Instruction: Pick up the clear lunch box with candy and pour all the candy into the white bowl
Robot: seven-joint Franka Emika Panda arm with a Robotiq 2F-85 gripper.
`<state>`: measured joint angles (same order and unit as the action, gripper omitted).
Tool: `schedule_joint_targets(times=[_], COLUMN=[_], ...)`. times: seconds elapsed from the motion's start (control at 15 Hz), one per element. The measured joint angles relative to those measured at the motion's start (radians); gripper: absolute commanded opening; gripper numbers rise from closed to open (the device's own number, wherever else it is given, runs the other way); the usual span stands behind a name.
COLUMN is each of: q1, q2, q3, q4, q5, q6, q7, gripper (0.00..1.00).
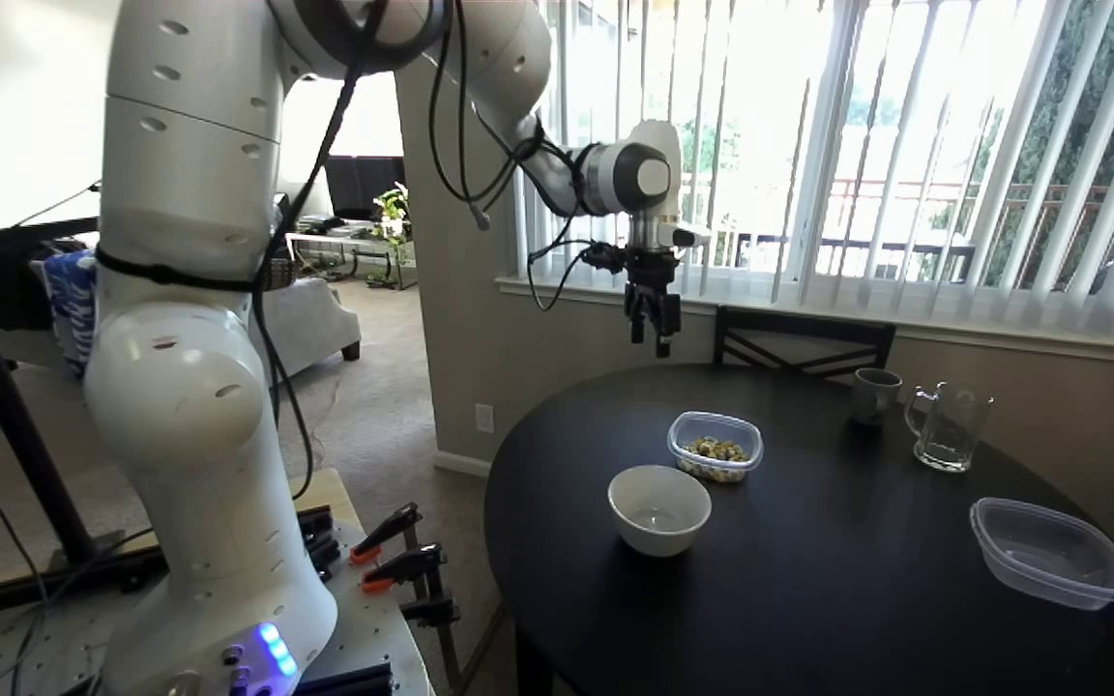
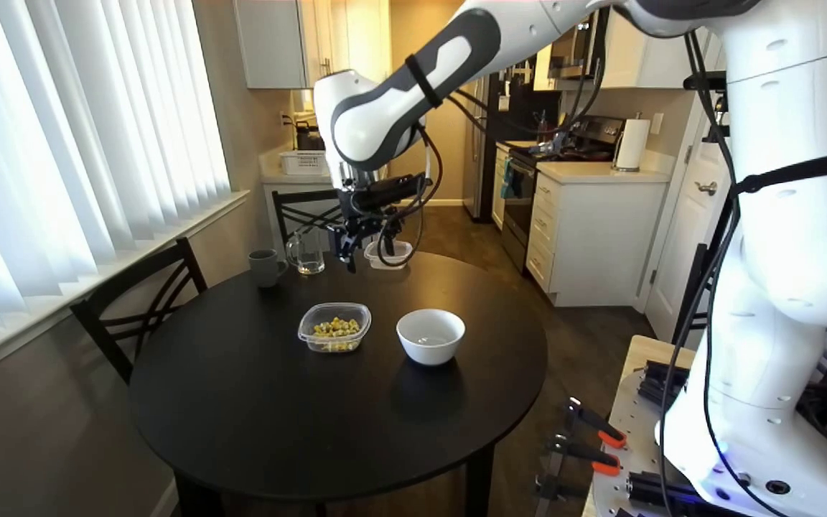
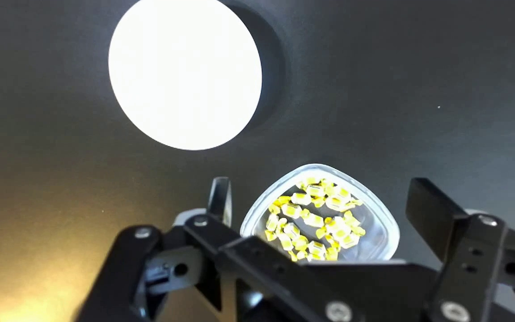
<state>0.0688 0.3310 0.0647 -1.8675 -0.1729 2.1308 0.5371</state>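
Your gripper (image 3: 322, 201) hangs above the black table (image 2: 298, 424), its fingers (image 3: 432, 214) spread well apart. Looking down through the wrist view, you see the clear lunch box (image 3: 375, 228) between the two fingers, lower down, upright on the table. The candy (image 3: 313, 219), yellow and pale pieces, lies in the box. The white bowl (image 2: 431, 350) stands upright near the box, a strip of table between them; in your wrist view it is overexposed. Well apart from both you have a gray mug (image 2: 265, 269), a glass mug (image 1: 949, 435) and a larger clear container (image 1: 1050, 556).
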Motion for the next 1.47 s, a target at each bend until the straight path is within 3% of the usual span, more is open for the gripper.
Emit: schedule_joint_targets(times=[0.33,0.6,1.47], q1=[0.059,0.108,0.096], q2=[0.206,0.286,0.341], q3=[-0.079,-0.154,-0.167], q4=[0.139,0.237,0.283], q5=[0.011,0.008,0.05], q6=[0.093,0.136,0.136], q7=[0.16,0.32,0.346], gripper=[1.0,1.0,1.0])
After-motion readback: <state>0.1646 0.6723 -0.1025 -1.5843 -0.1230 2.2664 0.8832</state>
